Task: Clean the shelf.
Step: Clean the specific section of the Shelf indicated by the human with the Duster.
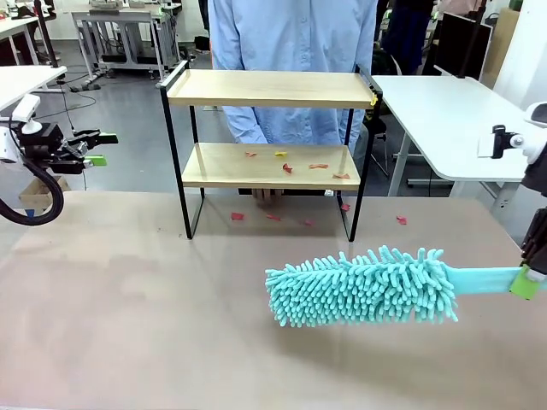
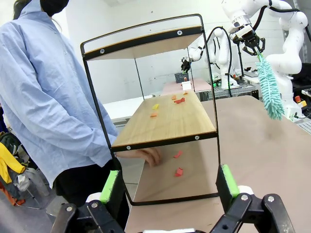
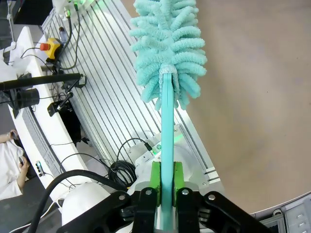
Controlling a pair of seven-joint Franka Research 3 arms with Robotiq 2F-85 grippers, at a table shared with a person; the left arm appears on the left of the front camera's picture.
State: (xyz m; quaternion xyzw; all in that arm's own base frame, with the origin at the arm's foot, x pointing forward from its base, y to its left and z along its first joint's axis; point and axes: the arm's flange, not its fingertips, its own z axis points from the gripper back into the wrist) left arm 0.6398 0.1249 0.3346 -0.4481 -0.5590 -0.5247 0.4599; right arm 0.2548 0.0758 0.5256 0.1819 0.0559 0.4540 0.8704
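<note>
We saw a tan tabletop (image 1: pixel 128 325) spread across the front view. A person (image 1: pixel 291 51) in a light blue shirt stood at its 12 o'clock edge, just behind the shelf (image 1: pixel 269 88). The shelf stood upright on the tabletop at 12 o'clock, with its black frame's feet on the surface. The person's fingers (image 1: pixel 267 196) lay on the tabletop below the lower board (image 1: pixel 222 166).

A teal duster (image 1: pixel 363 286) stretched roughly level at 4 o'clock, well apart from the shelf. Its fluffy head pointed toward 9 o'clock and its flat handle (image 1: pixel 483 280) ran off toward 3 o'clock. The fibres did not touch the tabletop.

The right hand (image 1: pixel 532 278) sat at the 3 o'clock edge. In its wrist view it (image 3: pixel 166 177) was clenched on the handle, with a green pad pressed against each side.

The left hand (image 1: pixel 104 148) hung at 9 o'clock, raised above and outside the tabletop's edge. It was released, with its jaws spread wide and holding nothing. In its wrist view it (image 2: pixel 168 184) faced the shelf's end and stood apart from it.

Small red scraps (image 1: pixel 287 167) and one yellow scrap (image 1: pixel 280 155) lay scattered on the lower board. More red ones (image 1: pixel 237 216) lay on the tabletop under and beside the shelf.
</note>
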